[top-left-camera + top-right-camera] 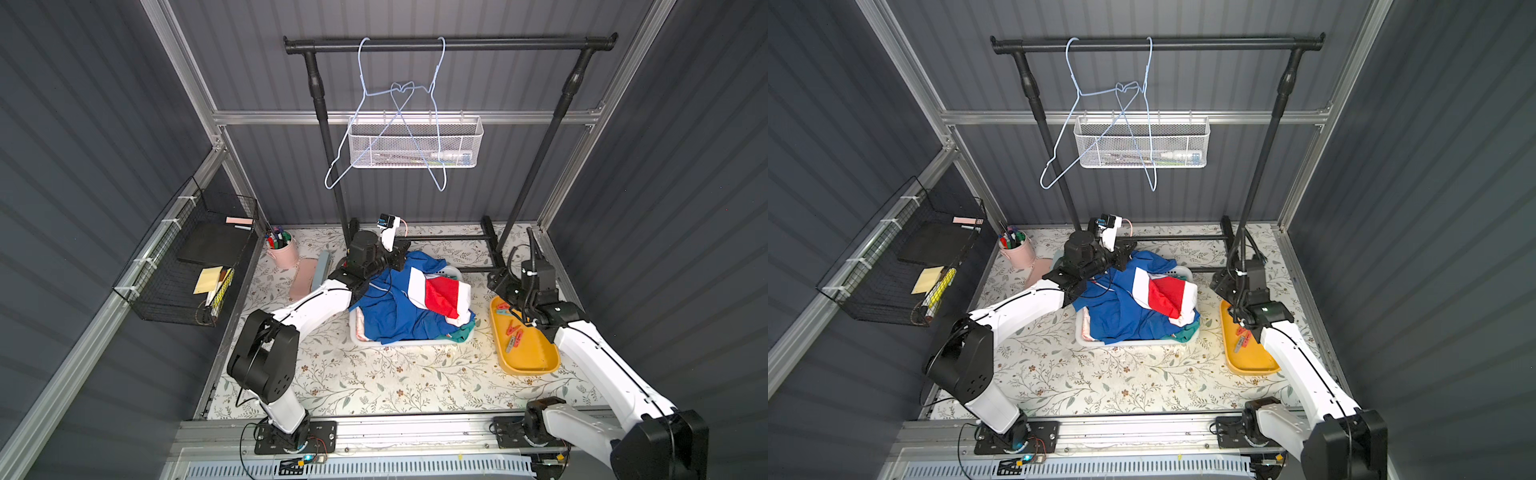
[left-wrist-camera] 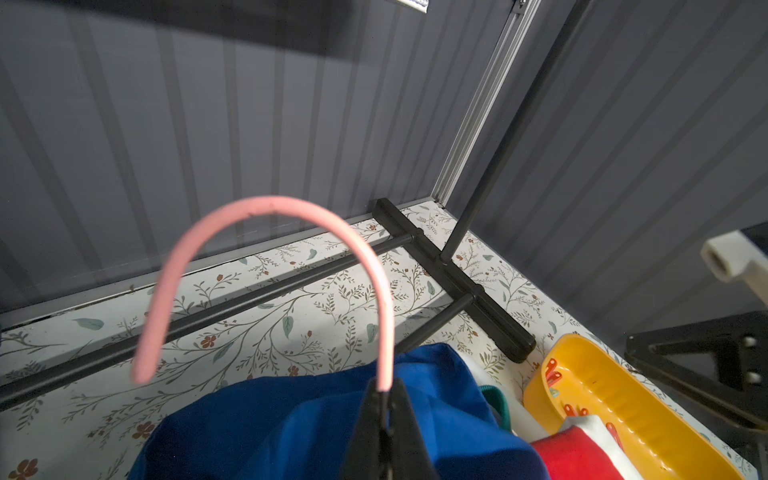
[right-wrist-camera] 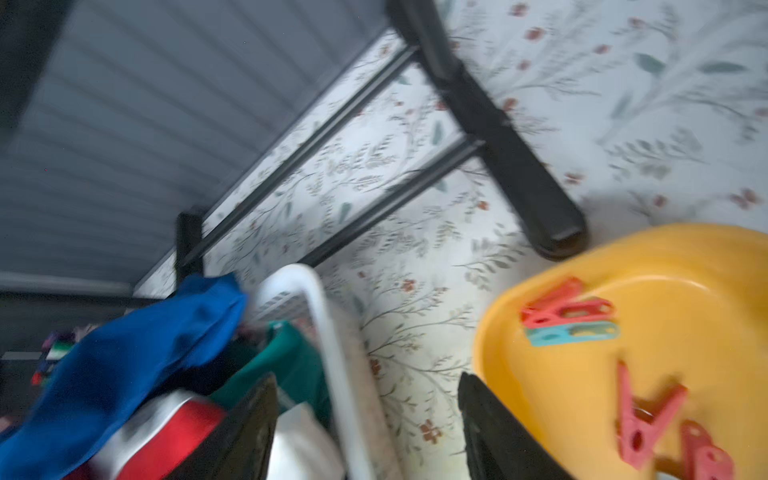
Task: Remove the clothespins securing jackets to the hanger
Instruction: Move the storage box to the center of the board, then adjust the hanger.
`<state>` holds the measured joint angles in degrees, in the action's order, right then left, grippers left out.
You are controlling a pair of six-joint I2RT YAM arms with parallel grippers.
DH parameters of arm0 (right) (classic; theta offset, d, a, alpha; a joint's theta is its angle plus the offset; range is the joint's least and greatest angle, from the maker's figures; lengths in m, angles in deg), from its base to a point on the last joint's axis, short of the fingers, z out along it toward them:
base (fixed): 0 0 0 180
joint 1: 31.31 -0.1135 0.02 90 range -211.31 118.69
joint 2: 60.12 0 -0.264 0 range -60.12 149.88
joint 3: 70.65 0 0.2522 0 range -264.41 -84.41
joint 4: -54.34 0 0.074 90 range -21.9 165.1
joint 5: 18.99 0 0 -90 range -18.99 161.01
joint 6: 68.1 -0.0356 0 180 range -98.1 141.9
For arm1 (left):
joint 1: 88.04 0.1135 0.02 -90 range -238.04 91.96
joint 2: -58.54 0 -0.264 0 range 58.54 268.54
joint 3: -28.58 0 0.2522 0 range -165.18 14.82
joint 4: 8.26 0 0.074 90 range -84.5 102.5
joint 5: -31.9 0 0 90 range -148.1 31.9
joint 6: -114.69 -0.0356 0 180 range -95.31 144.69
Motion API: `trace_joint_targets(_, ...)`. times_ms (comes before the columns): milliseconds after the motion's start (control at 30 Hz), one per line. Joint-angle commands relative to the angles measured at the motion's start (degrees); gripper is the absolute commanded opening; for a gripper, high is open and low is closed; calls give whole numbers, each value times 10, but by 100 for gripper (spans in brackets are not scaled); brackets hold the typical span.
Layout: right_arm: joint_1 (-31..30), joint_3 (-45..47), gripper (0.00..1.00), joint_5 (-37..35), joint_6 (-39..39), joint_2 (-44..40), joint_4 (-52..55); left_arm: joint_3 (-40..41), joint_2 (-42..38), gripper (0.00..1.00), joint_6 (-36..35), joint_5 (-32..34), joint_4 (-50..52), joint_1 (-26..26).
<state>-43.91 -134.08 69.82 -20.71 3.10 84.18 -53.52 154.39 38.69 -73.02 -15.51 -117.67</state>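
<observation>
- Over the white basket (image 1: 451,272), the left gripper (image 2: 384,399) is clamped on the pink hanger (image 2: 266,205) by its hook stem. That thin rod could twist or slip in the pinch.
- Heaped in the basket, the jackets (image 1: 399,307) hide any remaining pin, so a blind reach may snag cloth.
- Beside it, the right gripper (image 3: 368,380) hangs empty with its jaws apart, at the yellow tray (image 3: 490,332) holding loose clothespins (image 3: 565,309). A knock could spill them.

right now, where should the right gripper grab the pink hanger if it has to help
Take the pink hanger by the bare crown of its hook, jaws across the rod. The hook arches up clear of the blue jacket, and its neck is taken: the left gripper is shut on it. Probably come from the yellow tray side, where the right gripper stands open.
</observation>
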Motion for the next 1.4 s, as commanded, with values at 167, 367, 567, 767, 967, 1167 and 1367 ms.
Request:
trace_joint_targets(167,-139,-153,70,96,117,77,15,-22,-25,0,81,40,31,-35)
trace_joint_targets(367,-222,-149,64,74,86,67,45,-35,-30,0,87,69,52,-48)
trace_joint_targets(567,-268,-126,76,17,95,25,88,-77,-34,0,84,159,114,-90)
trace_joint_targets(767,-269,-86,74,-49,76,51,129,-127,-17,0,107,249,161,-167)
trace_joint_targets(967,-227,-38,74,-29,74,59,102,-124,-14,0,142,284,172,-203)
trace_joint_targets(1167,-175,-9,75,11,76,78,46,-75,-5,0,172,259,171,-202)
trace_joint_targets(1367,-167,-28,75,48,79,140,28,-39,3,6,176,244,146,-176)
